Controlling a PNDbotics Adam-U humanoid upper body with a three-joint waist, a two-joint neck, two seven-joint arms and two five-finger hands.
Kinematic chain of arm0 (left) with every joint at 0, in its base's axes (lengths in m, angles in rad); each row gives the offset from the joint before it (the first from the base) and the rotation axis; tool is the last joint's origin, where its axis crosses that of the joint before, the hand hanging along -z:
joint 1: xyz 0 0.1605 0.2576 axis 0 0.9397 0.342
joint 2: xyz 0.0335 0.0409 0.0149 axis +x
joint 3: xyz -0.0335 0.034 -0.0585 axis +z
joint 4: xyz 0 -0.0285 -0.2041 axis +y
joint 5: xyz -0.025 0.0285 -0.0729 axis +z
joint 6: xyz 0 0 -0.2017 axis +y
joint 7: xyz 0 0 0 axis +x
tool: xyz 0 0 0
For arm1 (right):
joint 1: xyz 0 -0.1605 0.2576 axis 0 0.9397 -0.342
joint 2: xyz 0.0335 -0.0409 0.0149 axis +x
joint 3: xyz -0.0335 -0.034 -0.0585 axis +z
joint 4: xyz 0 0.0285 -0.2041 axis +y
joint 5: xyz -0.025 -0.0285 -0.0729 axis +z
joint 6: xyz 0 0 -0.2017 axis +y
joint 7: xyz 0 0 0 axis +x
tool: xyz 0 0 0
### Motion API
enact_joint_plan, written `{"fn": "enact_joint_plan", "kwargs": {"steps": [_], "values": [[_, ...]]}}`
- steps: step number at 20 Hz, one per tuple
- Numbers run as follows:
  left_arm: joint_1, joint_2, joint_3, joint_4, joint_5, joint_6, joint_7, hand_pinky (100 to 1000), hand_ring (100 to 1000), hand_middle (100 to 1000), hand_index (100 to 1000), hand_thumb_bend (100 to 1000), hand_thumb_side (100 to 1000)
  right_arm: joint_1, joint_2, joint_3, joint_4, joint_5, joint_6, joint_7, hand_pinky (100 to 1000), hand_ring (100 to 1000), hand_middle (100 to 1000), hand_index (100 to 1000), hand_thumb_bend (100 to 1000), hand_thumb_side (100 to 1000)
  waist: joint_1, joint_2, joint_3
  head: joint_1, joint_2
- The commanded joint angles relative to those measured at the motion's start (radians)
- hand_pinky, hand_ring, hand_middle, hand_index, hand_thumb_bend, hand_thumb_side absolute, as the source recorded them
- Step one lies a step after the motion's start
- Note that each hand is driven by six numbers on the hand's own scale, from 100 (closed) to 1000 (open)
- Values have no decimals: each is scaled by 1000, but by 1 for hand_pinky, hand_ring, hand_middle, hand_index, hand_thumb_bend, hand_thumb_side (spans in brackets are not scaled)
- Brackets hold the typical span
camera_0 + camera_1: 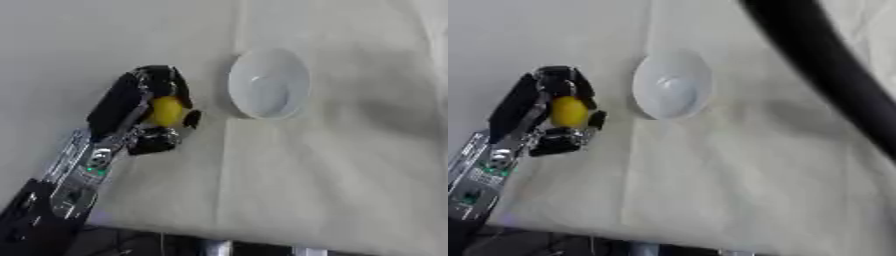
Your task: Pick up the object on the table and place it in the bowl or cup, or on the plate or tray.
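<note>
My left hand [131, 102] reaches in from the lower left, its fingers and thumb curled round a small yellow rounded object [166, 111]. The object sits between the fingers and the thumb, a little left of a white bowl [269, 84]. The bowl stands on the pale cloth at upper centre and holds nothing that I can see. My right hand does not show; only a dark arm section [824, 65] crosses the upper right of the right eye view.
A cream cloth [332, 175] with fold lines covers the table. Its front edge runs along the bottom, with dark gear [175, 245] below it.
</note>
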Motion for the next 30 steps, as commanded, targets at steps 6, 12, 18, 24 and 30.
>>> {"fn": "enact_joint_plan", "kwargs": {"steps": [6, 12, 18, 24, 30], "values": [[-23, 28, 27, -13, 31, -7, -31, 100, 100, 100, 154, 234, 100, -5, -12, -11, -13, -5, -23, -7, 201, 540, 696, 709, 100, 913, -6, -26, 2, 8, -5], [-109, 177, 60, -97, 83, 34, -78, 100, 100, 100, 154, 289, 100, 7, -26, -9, -13, -8, -22, 0, 201, 539, 696, 709, 100, 912, 10, -49, -1, 0, -5], [-213, 388, 97, -210, 141, 85, -140, 100, 100, 100, 155, 359, 100, 18, -37, -5, -13, -18, -18, 14, 203, 539, 697, 710, 100, 911, 37, -79, 0, -15, -5], [-306, 459, 82, -256, 220, 107, -208, 100, 100, 100, 155, 358, 100, 24, -47, -2, -13, -28, -18, 23, 206, 540, 697, 710, 100, 911, 51, -103, -5, -18, -5], [-364, 397, 44, -255, 257, 100, -268, 100, 100, 100, 155, 342, 100, 27, -48, -2, -13, -32, -19, 27, 207, 541, 697, 709, 100, 911, 49, -113, -20, -18, -5]]}}
